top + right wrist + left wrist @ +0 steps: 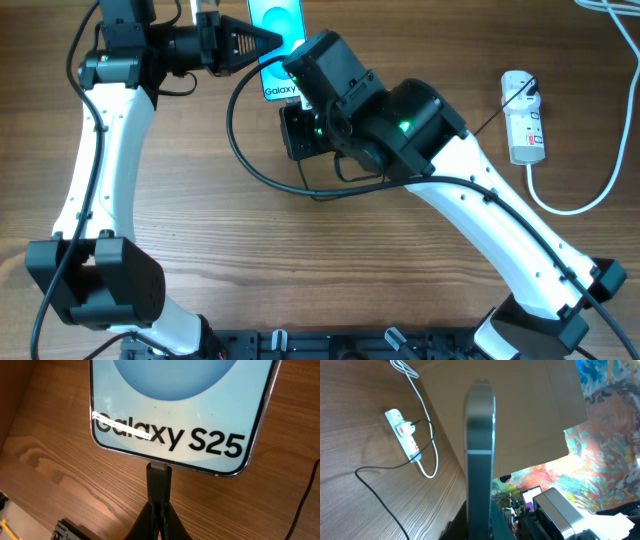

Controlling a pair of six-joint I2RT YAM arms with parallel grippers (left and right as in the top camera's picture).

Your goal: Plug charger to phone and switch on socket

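The right fingers (150, 525) are pressed together on the connector (159, 482) of the charger (385, 467); the tip is set against the middle of the short lower edge of the phone (180, 410); whether it is fully seated in the port cannot be told. The phone is held near the far edge of the table (200, 250), clamped from its left side by the left gripper (255, 42). Its long axis runs from far to near, and the "Galaxy" end is turned toward the right gripper (159, 505). The connector is lined up along that same axis; any push that remains is therefore judged to be straight along it, away from the robot, and braced by the left hold. In the left wrist view the phone is seen edge-on; it is held clear of the wood.

The socket (525, 120) is set well apart to the right, its long axis roughly parallel to the phone's; the plug (532, 92) is seated in its far end. The state of its switch cannot be read. The right arm is judged much the nearer for that step. Bare wood is left between phone and socket, but the thin cable is stretched across that path; a white cord (590, 195) is curved just beside the socket, so little side room is given there.
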